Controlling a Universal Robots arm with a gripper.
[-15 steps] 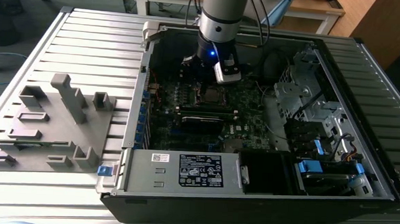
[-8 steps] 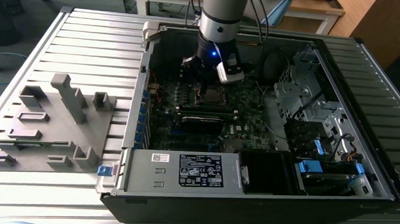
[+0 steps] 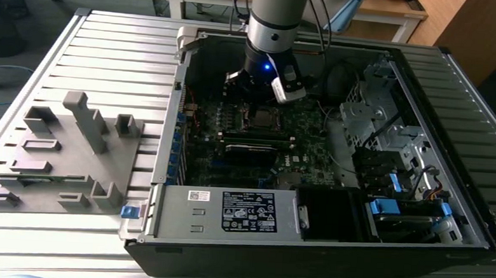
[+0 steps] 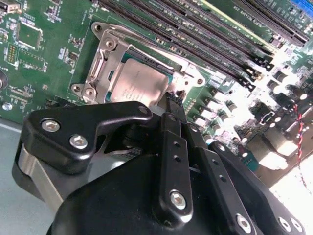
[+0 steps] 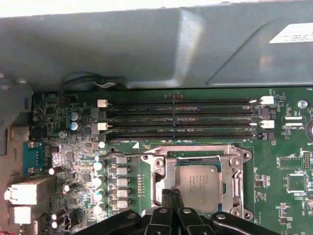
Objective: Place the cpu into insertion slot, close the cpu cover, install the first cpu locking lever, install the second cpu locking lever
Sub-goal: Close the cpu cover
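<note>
The cpu (image 4: 139,84) (image 5: 198,185) lies flat in the insertion slot (image 3: 264,119), its dull silver face showing through the window of the cpu cover (image 4: 100,58) (image 5: 195,152). The silvery cover frame lies down around the chip. My gripper (image 4: 173,100) (image 5: 171,193) hangs low over the motherboard with its black fingers pressed together. The tips are at the socket's edge beside the chip, with nothing visible between them. In the exterior view the gripper (image 3: 252,88) stands inside the open case just behind the socket.
Long black memory slots (image 5: 181,117) (image 4: 205,29) run alongside the socket, with the grey case wall (image 5: 146,49) beyond. Capacitors (image 5: 98,181) stand near the socket. The power supply (image 3: 227,211), drive cage (image 3: 385,121) and a grey fixture tray (image 3: 60,154) surround the board.
</note>
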